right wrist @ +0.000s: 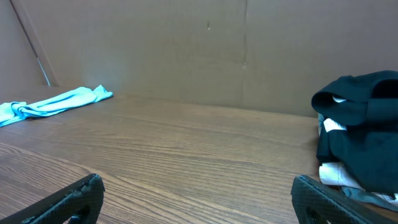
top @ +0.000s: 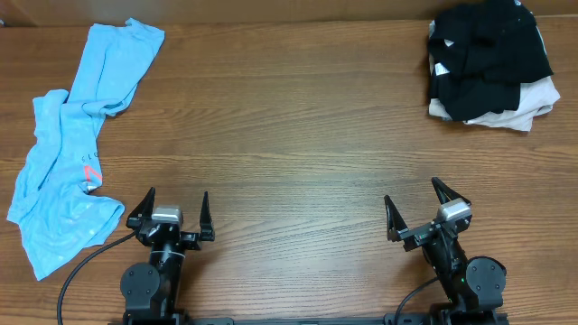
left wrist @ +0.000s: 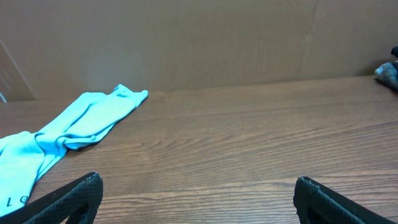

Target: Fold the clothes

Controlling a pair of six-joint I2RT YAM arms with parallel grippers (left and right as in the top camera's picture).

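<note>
The light blue T-shirt (top: 72, 135) lies crumpled in a long strip along the table's left side, with red-and-white lettering showing near its middle. It also shows at the left in the left wrist view (left wrist: 68, 127) and far left in the right wrist view (right wrist: 56, 101). My left gripper (top: 172, 209) is open and empty near the front edge, to the right of the shirt's lower end. My right gripper (top: 418, 203) is open and empty at the front right, far from the shirt.
A pile of black garments (top: 488, 54) on a beige/white folded cloth (top: 533, 104) sits at the back right corner, also in the right wrist view (right wrist: 364, 140). A cardboard wall (left wrist: 217, 43) stands behind the wooden table (top: 298, 126).
</note>
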